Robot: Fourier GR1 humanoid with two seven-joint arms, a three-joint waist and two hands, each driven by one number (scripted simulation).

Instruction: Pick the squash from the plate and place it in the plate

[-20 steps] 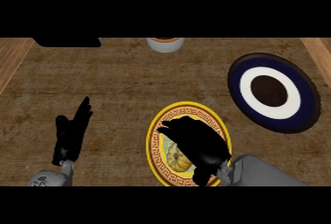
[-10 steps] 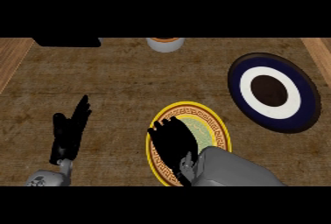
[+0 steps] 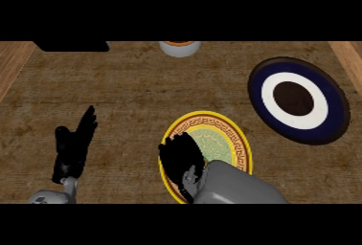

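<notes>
Low over the yellow plate (image 3: 242,143), the right hand (image 3: 179,154) hovers, grip impossible to tell.

Here's the worktop (image 3: 141,81): coarse, grainy, matt brown, with a smoother wooden strip (image 3: 10,67) along its side. The gold-rimmed plate (image 3: 244,143) looks like patterned ceramic with little shine. The blue plate (image 3: 256,81) is flat and matt. The left hand (image 3: 74,143) and right hand (image 3: 180,155) are matt black, and the right forearm (image 3: 237,184) is smooth grey and plastic-looking.

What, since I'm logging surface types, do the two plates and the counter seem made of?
Yellow plate: probably glazed ceramic, smooth, with a printed key-pattern border. Blue plate: probably glazed ceramic too, clean colour rings. Counter: seemingly matt wood, streaked brown grain.
</notes>
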